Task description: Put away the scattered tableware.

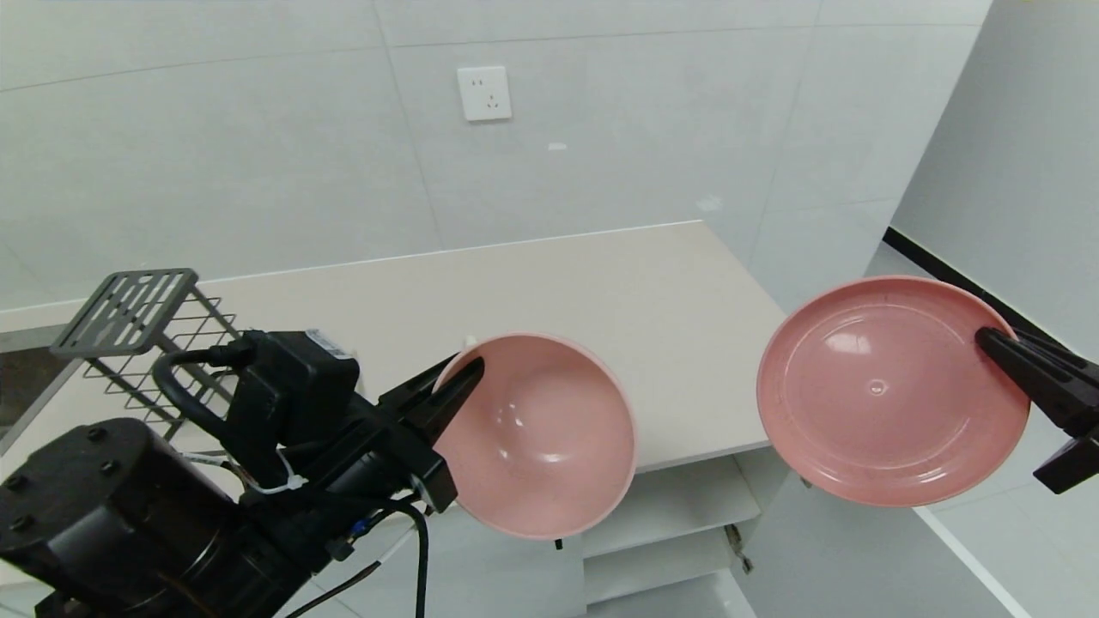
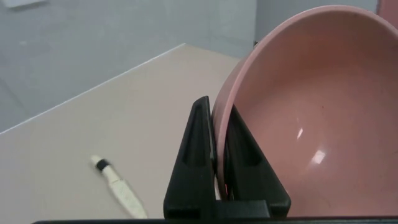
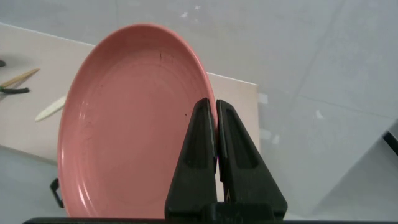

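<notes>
Left gripper point(image 1: 468, 373) nearest, at 7 o'clock in the head view. Its fingers are narrow, pinched on the rim of the pink bowl point(image 1: 549, 438), one finger inside and one outside. The left wrist view confirms it: left gripper point(image 2: 217, 109) clamps the bowl point(image 2: 323, 106) wall between both fingers. The bowl is in the air at 6 o'clock, tipped on its side with the opening toward the camera, hanging over the near edge of the counter point(image 1: 601, 292).

Right gripper point(image 1: 987, 336) at 4 o'clock, fingers narrow, gripping the edge of the pink plate point(image 1: 884, 390). In the right wrist view the gripper point(image 3: 211, 106) has the plate point(image 3: 130, 124) rim squeezed between its fingers. The plate is held up nearly on edge, face toward the camera, out past the counter's right-hand end. Bowl and plate are apart, not touching.

Below the counter edge, at 5 o'clock, white shelves point(image 1: 670, 506).

A cream utensil point(image 2: 118, 186) lies flat on the beige counter point(image 2: 124, 106) in the left wrist view; what kind, cannot tell. The right wrist view shows a cream utensil point(image 3: 50, 109) and a wooden stick point(image 3: 18, 78) lying on the counter point(image 3: 25, 124), near each other.

Farther back at 9 o'clock, a wire rack point(image 1: 129, 313) with a slotted grey top stands on the counter. Farthest, at 12 o'clock, a white wall socket point(image 1: 484, 93) on the tiled wall.
</notes>
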Robot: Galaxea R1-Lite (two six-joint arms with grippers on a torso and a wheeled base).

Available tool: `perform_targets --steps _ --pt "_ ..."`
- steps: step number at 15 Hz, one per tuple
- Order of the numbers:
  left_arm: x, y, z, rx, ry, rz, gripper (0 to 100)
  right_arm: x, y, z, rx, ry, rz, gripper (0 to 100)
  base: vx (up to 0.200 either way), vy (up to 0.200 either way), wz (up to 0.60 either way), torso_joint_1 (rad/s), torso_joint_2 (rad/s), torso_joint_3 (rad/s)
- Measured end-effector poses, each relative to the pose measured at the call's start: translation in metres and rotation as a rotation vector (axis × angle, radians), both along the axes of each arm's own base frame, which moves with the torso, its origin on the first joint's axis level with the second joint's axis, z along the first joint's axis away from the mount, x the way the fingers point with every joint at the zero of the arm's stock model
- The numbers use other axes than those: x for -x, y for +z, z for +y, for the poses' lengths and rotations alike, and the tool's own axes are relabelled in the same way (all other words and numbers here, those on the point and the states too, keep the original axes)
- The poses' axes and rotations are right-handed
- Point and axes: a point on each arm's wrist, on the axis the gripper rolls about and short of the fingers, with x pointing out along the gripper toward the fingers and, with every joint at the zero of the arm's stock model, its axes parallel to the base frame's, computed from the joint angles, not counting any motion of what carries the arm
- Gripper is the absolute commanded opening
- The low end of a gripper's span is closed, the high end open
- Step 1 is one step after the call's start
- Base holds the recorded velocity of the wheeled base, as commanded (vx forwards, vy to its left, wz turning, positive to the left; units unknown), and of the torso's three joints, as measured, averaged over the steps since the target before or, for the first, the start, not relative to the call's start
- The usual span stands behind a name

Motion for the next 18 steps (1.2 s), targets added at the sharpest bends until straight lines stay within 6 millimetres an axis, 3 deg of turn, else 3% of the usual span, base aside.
perform_targets --steps 18 --pt "0.013 -0.014 0.002 -0.039 -0.03 0.058 0 0.0 -0.006 0.0 0.008 -0.001 0.03 0 0.0 0.0 0.0 -0.06 0.12 0.061"
